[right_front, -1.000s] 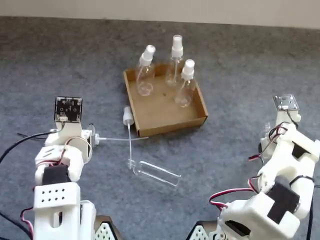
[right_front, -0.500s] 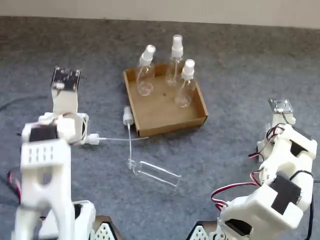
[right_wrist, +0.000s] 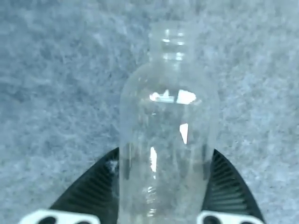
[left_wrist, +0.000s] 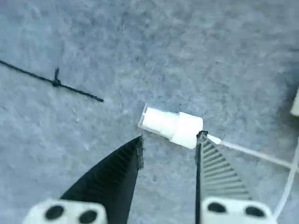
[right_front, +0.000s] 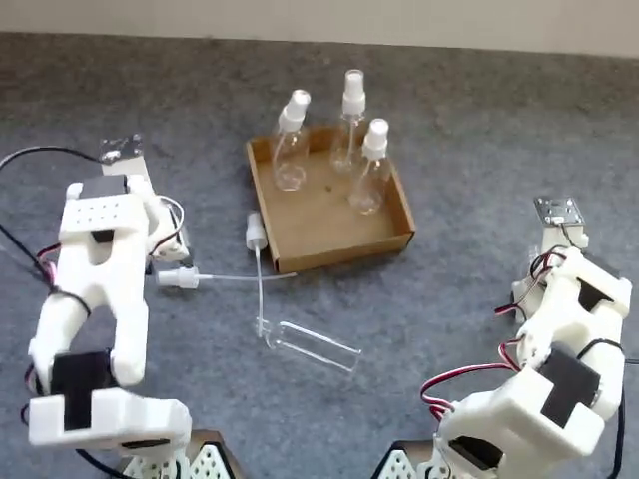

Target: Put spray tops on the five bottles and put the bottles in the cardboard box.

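The left gripper (left_wrist: 170, 138) is hovering low over the left side of the grey surface (right_front: 479, 120), its jaws standing apart. A loose spray top (left_wrist: 172, 126) is lying just ahead of its fingertips and is not gripped. Its thin tube is trailing toward the surface's middle.

A second spray top (right_front: 256, 232) is lying just beside the left wall of the cardboard box (right_front: 339, 251), and its tube is running toward the surface's front edge. The tube's end is meeting a bare bottle (right_front: 318, 346), which is lying on its side near the middle front.

Inside the box, the left capped bottle (right_front: 289, 160), the far capped bottle (right_front: 346, 135) and the right capped bottle (right_front: 367, 180) are standing upright. So three of the five appear finished.

Near the right edge, the right gripper (right_wrist: 164, 154) is pressing its jaws against both sides of an open bottle (right_wrist: 168, 126), whose neck is carrying no top.

Two bottles are waiting to be capped and boxed, so the job looks a little over halfway done.
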